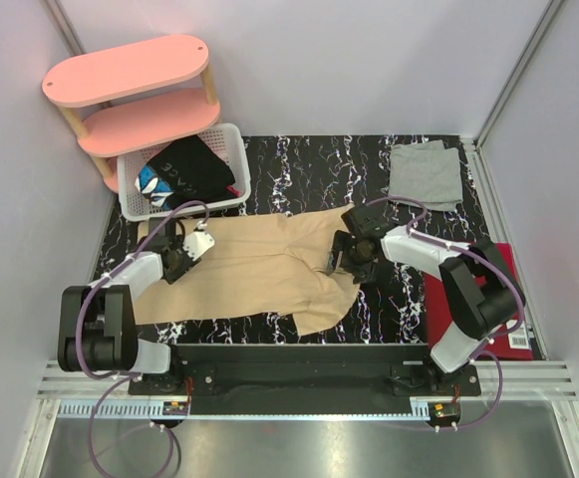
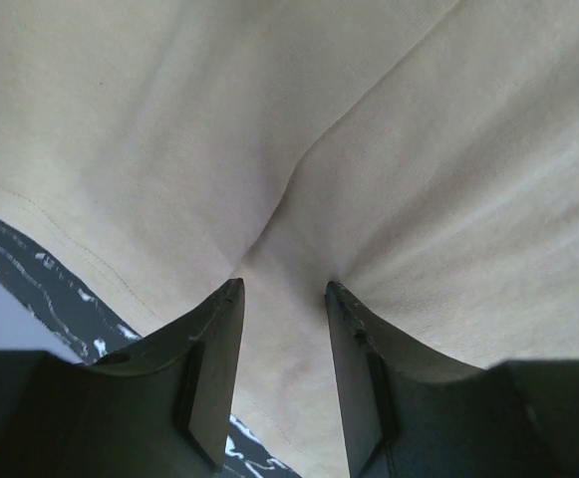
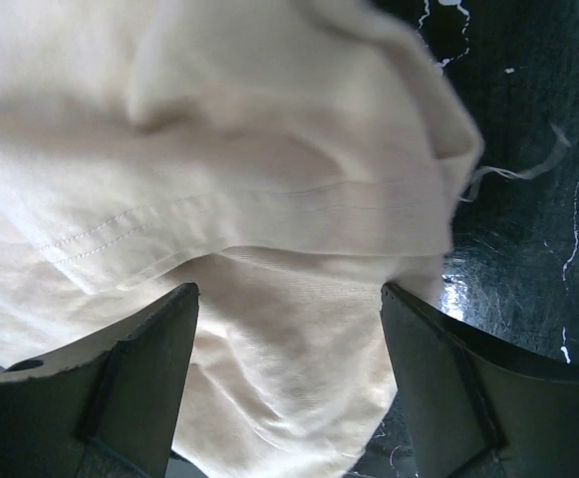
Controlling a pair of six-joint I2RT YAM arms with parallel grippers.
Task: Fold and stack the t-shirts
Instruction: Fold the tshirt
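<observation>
The large tan-beige t-shirt (image 1: 259,269) lies spread and rumpled across the front middle of the black marbled table. My left gripper (image 1: 183,249) sits low on its left part; in the left wrist view the fingers (image 2: 219,349) stand a narrow gap apart with smooth tan cloth (image 2: 369,149) under and between them, near the hem. My right gripper (image 1: 343,257) is over the shirt's right edge, its jaws wide open around bunched cloth (image 3: 219,149). The light grey t-shirt (image 1: 425,174) lies folded at the back right, away from both grippers.
A white basket (image 1: 239,164) with dark clothes (image 1: 184,169) stands at the back left, beside a pink two-tier shelf (image 1: 125,70). The flat red folder (image 1: 434,314) lies at the right, partly under my right arm. Bare table (image 3: 528,149) shows just right of the shirt's edge.
</observation>
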